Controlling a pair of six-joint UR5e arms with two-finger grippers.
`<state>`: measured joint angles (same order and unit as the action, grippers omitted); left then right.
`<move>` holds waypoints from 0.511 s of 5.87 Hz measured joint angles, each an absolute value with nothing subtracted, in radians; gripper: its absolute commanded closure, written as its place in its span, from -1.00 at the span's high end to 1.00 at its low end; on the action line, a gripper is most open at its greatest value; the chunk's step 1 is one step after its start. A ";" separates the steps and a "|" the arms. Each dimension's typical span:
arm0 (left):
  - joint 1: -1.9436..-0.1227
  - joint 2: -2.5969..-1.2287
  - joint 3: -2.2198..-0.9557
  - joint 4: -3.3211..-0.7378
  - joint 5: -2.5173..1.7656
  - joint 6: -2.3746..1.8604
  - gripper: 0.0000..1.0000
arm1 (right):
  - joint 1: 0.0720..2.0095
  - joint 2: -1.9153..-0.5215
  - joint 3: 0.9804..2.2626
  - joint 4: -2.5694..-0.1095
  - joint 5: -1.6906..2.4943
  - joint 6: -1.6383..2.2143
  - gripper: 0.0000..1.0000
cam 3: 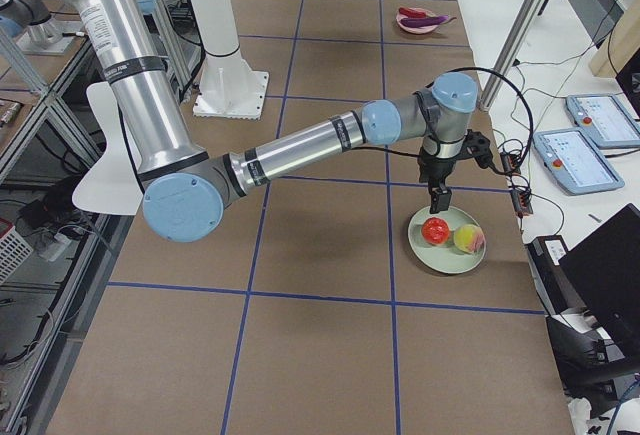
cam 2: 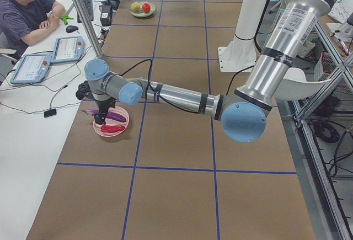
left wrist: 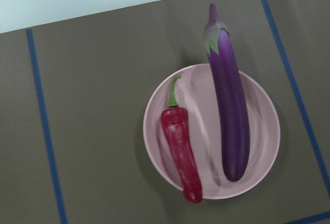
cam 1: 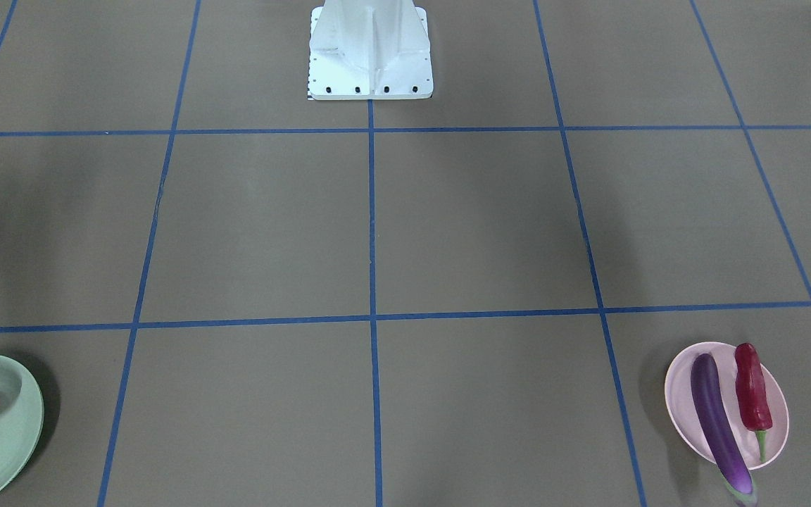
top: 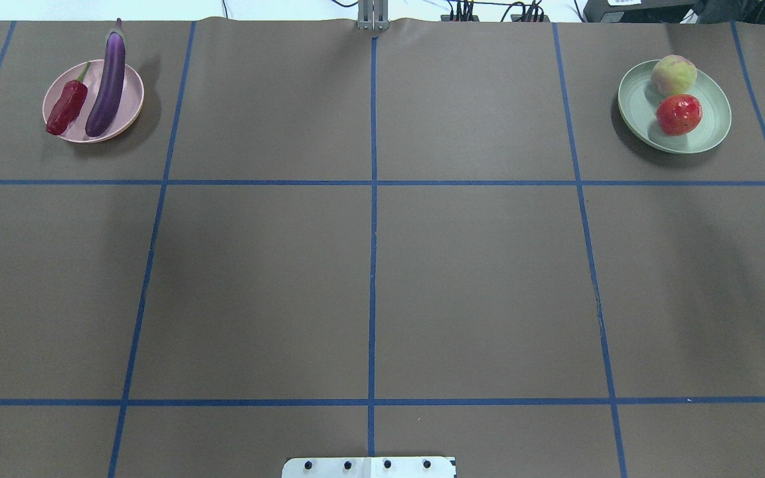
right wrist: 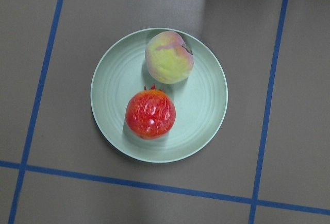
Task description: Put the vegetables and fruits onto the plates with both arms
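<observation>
The purple eggplant point(top: 107, 83) and the red chili pepper point(top: 67, 108) lie side by side on the pink plate point(top: 131, 99) at the far left. The eggplant's cap overhangs the rim. The peach point(top: 673, 75) and the pomegranate point(top: 679, 114) sit on the mint green plate point(top: 635, 106) at the far right. My left gripper point(cam 2: 101, 120) hangs high above the pink plate point(cam 2: 122, 127). My right gripper point(cam 3: 437, 202) hangs high above the green plate point(cam 3: 445, 255). Both are open. Neither wrist view shows fingers.
The white pedestal base point(cam 1: 370, 53) stands at the robot's side of the brown table marked with blue tape lines point(top: 372, 232). An operator point(cam 2: 25, 8) sits at a side desk with tablets point(cam 2: 69, 48) beyond the far table edge.
</observation>
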<state>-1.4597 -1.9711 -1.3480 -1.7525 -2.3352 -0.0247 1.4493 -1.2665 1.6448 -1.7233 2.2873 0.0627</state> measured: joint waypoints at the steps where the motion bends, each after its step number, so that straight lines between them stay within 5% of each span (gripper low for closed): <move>1: -1.517 -1.917 -1.364 -1.722 -2.336 0.098 1.00 | 1.474 -1.314 1.664 -1.716 2.296 0.027 1.00; 3: -1.590 -1.664 -1.502 -1.717 -2.339 0.188 1.00 | 1.492 -1.403 1.731 -1.712 2.289 0.010 1.00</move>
<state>-1.5905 -1.6639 -1.5024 -1.7169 -2.3392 0.1876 1.4919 -1.4028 1.7309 -1.7122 2.2895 0.0104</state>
